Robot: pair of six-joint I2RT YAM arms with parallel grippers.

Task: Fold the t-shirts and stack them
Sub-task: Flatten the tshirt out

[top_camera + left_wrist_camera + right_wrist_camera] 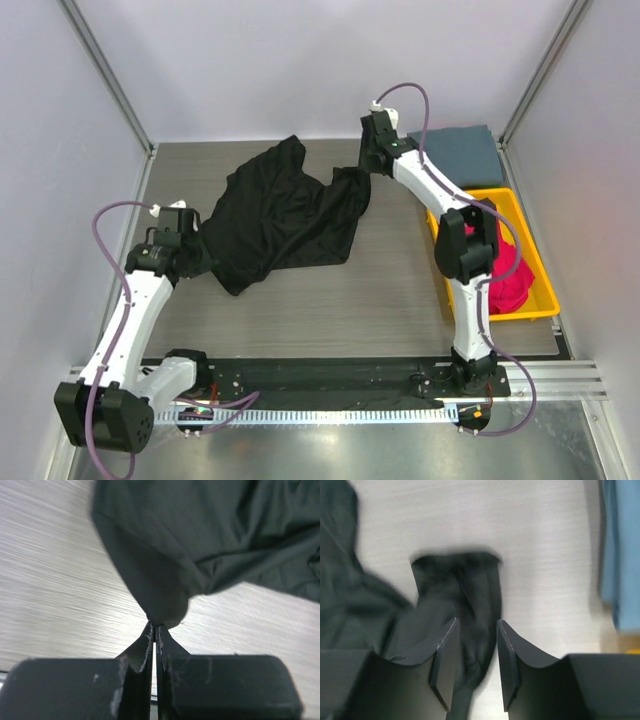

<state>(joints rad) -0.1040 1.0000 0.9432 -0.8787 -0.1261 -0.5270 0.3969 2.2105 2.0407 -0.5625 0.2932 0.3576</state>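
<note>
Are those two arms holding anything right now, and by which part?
The left tool pinches a bunched edge of the black t-shirt. The right tool stands open above a sleeve-like end, not clamping it.

Left arm (128, 318) angles forward, left tool (155, 626) pinched on the black shirt (290, 215). Right arm (425, 180) reaches far, right tool (477, 622) parted.

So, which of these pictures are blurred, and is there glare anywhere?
Top view: sharp and evenly lit, no glare on the table. Left wrist view: the table is streaked and bright beside the black shirt; the fingers are dark but clear. Right wrist view: the black shirt's edge and the blue shirt are smeared, perhaps by motion.
</note>
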